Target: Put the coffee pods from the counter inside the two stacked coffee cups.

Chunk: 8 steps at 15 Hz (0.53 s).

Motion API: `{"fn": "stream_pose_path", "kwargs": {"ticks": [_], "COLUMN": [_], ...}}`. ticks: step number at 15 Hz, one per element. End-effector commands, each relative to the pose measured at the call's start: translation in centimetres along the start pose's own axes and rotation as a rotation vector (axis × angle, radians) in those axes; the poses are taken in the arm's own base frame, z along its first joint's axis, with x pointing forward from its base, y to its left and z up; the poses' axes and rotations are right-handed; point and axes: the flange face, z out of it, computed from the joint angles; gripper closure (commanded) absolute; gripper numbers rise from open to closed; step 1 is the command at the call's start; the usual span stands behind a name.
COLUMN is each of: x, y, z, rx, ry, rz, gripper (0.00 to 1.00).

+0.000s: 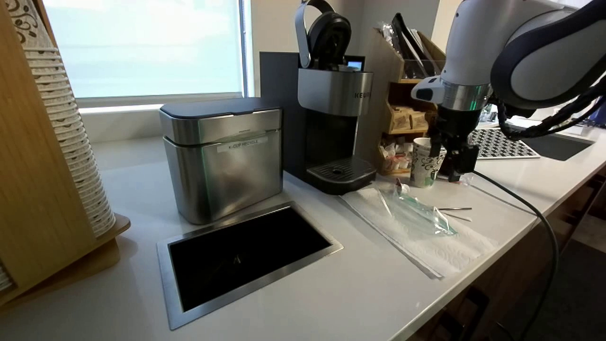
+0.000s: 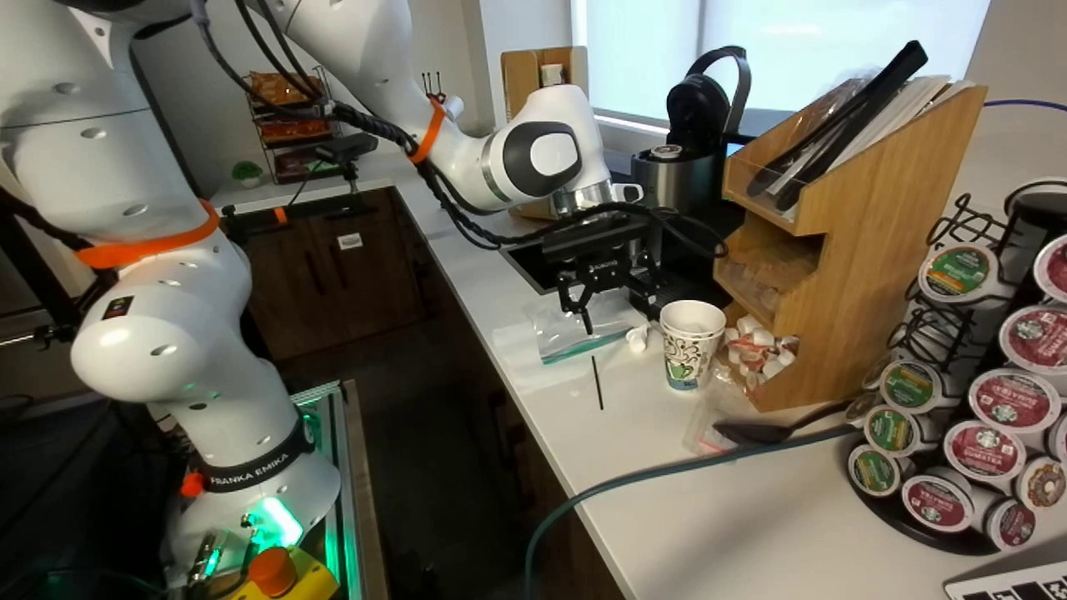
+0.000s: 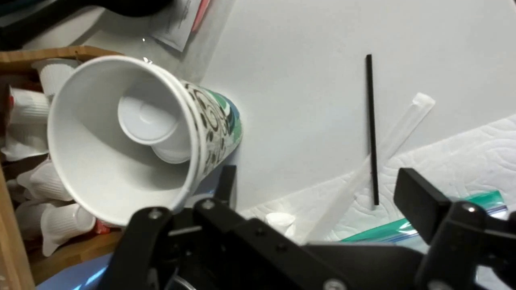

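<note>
The two stacked coffee cups (image 1: 424, 166) stand upright and nested on the off-white counter (image 1: 360, 293), beside the wooden organiser. They also show in the other views (image 2: 692, 358) (image 3: 215, 125). In the wrist view two white pods (image 3: 146, 117) lie inside the upper cup. A small white pod (image 2: 637, 338) lies on the counter near the cups and the clear bag; in the wrist view it (image 3: 280, 219) is partly hidden behind a gripper link. My gripper (image 3: 322, 193) is open and empty above the counter, with one finger close beside the cups. It shows in both exterior views (image 2: 618, 312) (image 1: 447, 163).
A clear bag (image 2: 575, 333) lies on a paper towel (image 1: 454, 246). A black stick (image 3: 371, 133) and a wrapped straw (image 3: 407, 121) lie nearby. The wooden organiser (image 2: 892, 258) holds more white pods (image 2: 758, 346). A coffee machine (image 1: 334, 90) and pod carousel (image 2: 925, 517) stand on the counter.
</note>
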Motion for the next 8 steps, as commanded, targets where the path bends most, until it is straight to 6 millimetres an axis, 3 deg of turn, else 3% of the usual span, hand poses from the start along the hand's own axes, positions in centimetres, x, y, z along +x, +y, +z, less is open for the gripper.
{"fn": "stream_pose_path", "kwargs": {"ticks": [1, 8], "x": [1.5, 5.3], "y": [0.9, 3.1], "z": [0.9, 3.3], "rx": [-0.035, -0.051], "ry": [-0.061, -0.064], "rz": [-0.098, -0.251], "gripper": [0.00, 0.00]}}
